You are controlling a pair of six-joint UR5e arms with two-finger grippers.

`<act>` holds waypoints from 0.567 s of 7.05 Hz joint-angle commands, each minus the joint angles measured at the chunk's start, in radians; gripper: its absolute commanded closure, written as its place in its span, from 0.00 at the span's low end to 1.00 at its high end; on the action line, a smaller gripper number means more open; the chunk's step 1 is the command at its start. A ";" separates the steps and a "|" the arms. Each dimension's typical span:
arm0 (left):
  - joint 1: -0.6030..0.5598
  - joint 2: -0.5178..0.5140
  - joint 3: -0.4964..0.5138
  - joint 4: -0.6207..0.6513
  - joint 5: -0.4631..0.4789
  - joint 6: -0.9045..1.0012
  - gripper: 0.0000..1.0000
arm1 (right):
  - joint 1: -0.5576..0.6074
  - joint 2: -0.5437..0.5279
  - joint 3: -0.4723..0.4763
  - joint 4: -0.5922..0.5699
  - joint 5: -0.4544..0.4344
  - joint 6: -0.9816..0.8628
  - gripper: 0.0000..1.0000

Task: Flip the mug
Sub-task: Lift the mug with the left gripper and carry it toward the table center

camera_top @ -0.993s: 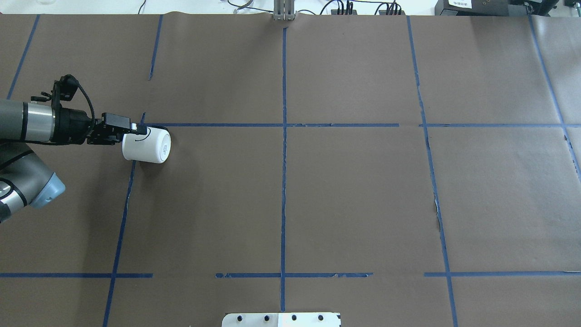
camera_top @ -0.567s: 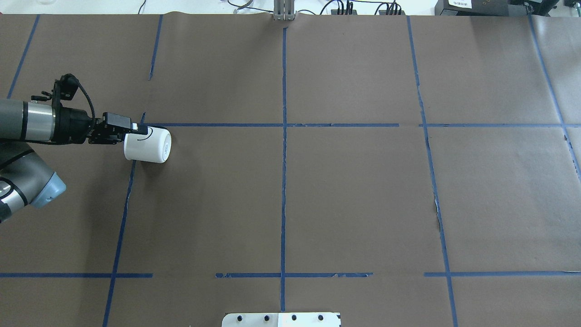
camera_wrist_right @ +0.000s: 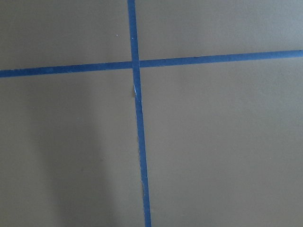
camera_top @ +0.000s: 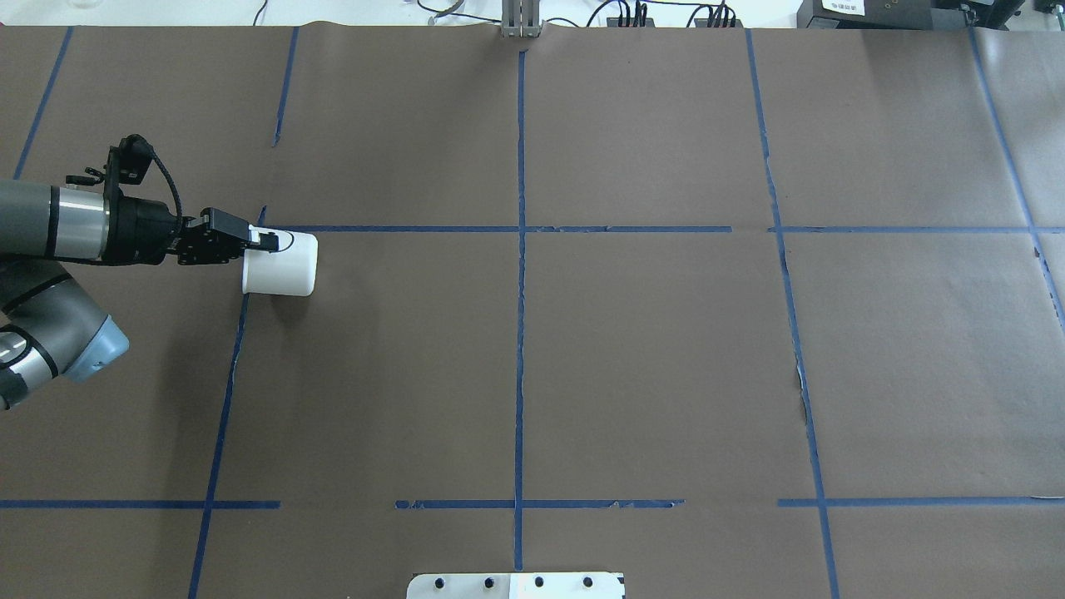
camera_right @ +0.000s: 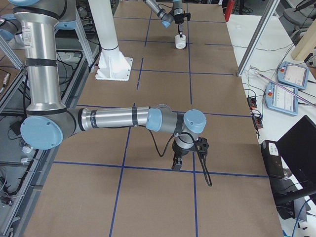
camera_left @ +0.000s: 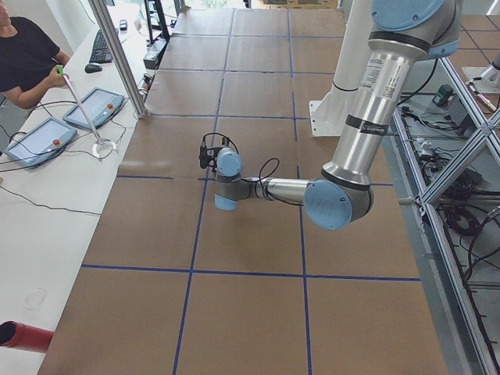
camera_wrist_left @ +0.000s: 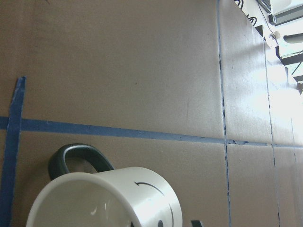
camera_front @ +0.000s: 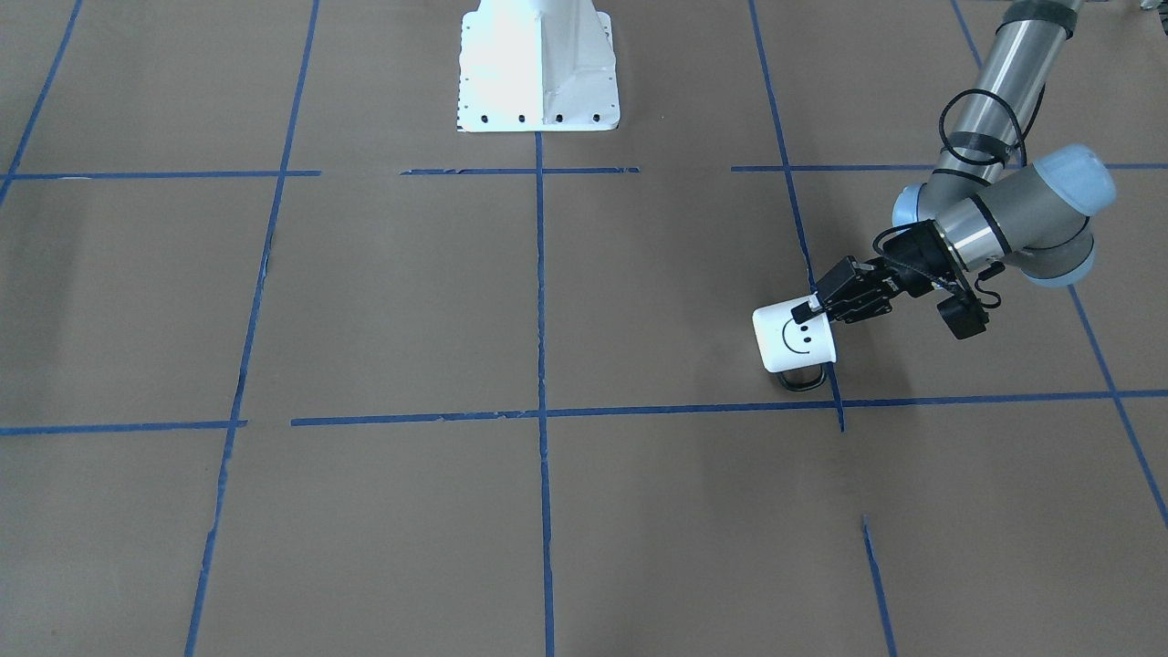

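The white mug [camera_top: 283,266] lies on its side near the table's left, open end toward my left gripper [camera_top: 266,242], which is closing on its rim. In the front-facing view the mug [camera_front: 792,339] shows its black smiley face up, with the black handle [camera_front: 805,379] on the side away from the robot and the left gripper [camera_front: 807,312] at its rim. The left wrist view shows the mug's open mouth [camera_wrist_left: 85,208] and its handle [camera_wrist_left: 75,158]. My right gripper [camera_right: 176,164] shows only in the exterior right view, well above the table. I cannot tell whether it is open.
Brown paper covers the table, crossed by blue tape lines [camera_top: 520,249]. The white robot base plate [camera_front: 538,82] stands at the near middle edge. An operator [camera_left: 23,55] sits beyond the far edge with control pendants [camera_left: 94,109].
The left gripper has shifted slightly right and turned the mug. Its base, which faced partly up before, now points sideways, so the mug lies level on its side.
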 commanded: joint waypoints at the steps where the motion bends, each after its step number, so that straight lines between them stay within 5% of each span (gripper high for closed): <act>1: 0.006 -0.001 -0.035 0.019 0.001 -0.025 0.85 | 0.000 0.000 0.000 0.000 0.000 0.000 0.00; 2: 0.021 -0.003 -0.055 0.030 0.001 -0.028 1.00 | 0.000 0.000 0.000 0.000 0.000 0.000 0.00; 4: 0.023 -0.023 -0.084 0.035 -0.005 -0.095 1.00 | 0.000 0.000 0.000 0.000 0.000 0.000 0.00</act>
